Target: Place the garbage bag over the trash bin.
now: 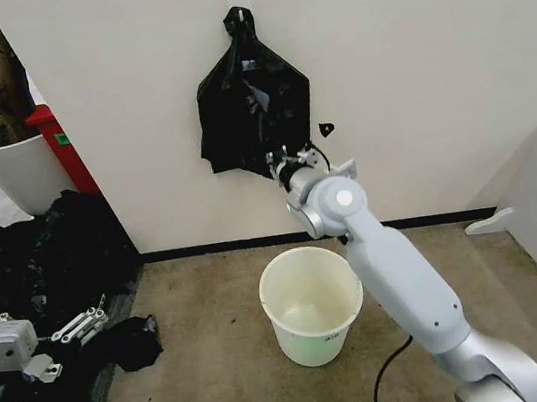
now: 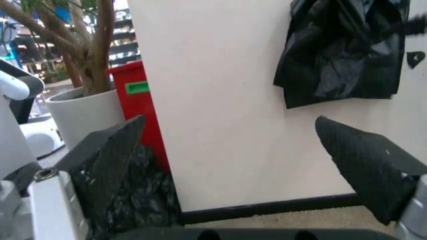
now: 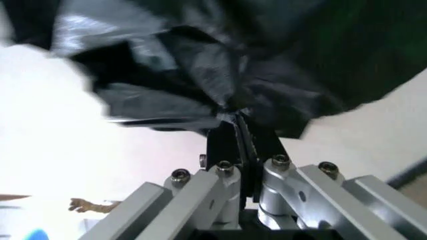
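Right end effector [image 1: 276, 162] pinches the wall-hung garbage bag [image 1: 252, 112] above the trash bin [image 1: 312, 303]; left end effector [image 2: 233, 165] gapes.

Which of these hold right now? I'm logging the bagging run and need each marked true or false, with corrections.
1. The garbage bag hangs from a hook on the wall. True.
2. The right pincer is shut on the bag's lower edge. True; the right wrist view shows its fingers pinching the black plastic.
3. The trash bin already has a bag inside. False; it stands bare and unlined on the carpet below the bag.
4. The left pincer grips the bin's rim. False; it is open, at the robot's left, apart from the bin.
5. The bin lies on its side. False; it stands upright.
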Tool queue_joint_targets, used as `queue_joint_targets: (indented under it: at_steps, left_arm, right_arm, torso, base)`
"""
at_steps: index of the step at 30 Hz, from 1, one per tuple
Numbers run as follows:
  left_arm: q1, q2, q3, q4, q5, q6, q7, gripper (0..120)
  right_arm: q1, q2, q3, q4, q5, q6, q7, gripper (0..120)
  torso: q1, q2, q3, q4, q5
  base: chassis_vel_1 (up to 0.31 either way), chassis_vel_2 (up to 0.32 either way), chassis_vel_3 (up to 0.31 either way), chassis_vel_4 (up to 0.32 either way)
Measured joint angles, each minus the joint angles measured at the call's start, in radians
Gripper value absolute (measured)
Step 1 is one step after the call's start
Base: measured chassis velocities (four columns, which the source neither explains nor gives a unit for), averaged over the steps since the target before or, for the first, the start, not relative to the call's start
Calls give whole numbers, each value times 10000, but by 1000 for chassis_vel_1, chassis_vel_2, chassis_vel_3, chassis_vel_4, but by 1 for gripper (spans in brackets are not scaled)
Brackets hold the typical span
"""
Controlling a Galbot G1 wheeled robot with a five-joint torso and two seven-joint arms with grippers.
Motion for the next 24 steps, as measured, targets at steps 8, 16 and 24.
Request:
queue_joint_targets:
  at_steps: [8, 16, 24]
  left_arm:
    - [0, -21, 5, 0, 7, -5, 6, 100]
    - [2, -42, 6, 0, 13, -11, 13, 100]
    - [-1, -48, 11, 0, 20, -12, 19, 100]
  right_arm:
    - [234, -90, -64, 385, 33, -92, 135, 0]
    - [-963, -447, -318, 1060, 5, -97, 211, 0]
    - [-1756, -648, -168, 1590, 6, -90, 211, 0]
  torso:
    - [0, 1, -1, 1, -2]
    - [0, 0, -1, -1, -1]
    - [0, 0, -2, -1, -3]
  base:
    - [0, 0, 0, 0]
    - [0, 0, 0, 0]
    - [0, 0, 0, 0]
